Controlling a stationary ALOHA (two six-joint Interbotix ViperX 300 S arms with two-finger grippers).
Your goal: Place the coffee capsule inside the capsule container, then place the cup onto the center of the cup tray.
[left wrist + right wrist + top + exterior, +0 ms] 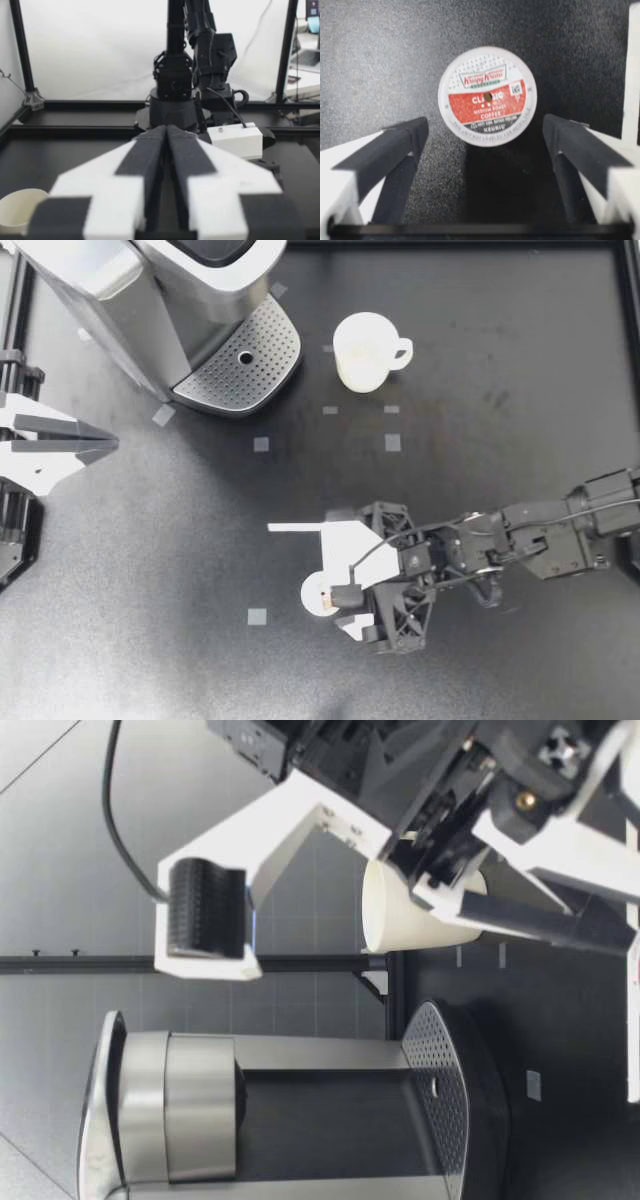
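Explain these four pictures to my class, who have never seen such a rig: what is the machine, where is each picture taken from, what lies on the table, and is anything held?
Two robot arms work at a black table. One camera looks straight down, one sits at table height, and one rides on each wrist. On the table stand a coffee machine and a white cup; a coffee capsule lies lid up. My right gripper is open, the capsule between its fingers, untouched. My left gripper is shut, empty.
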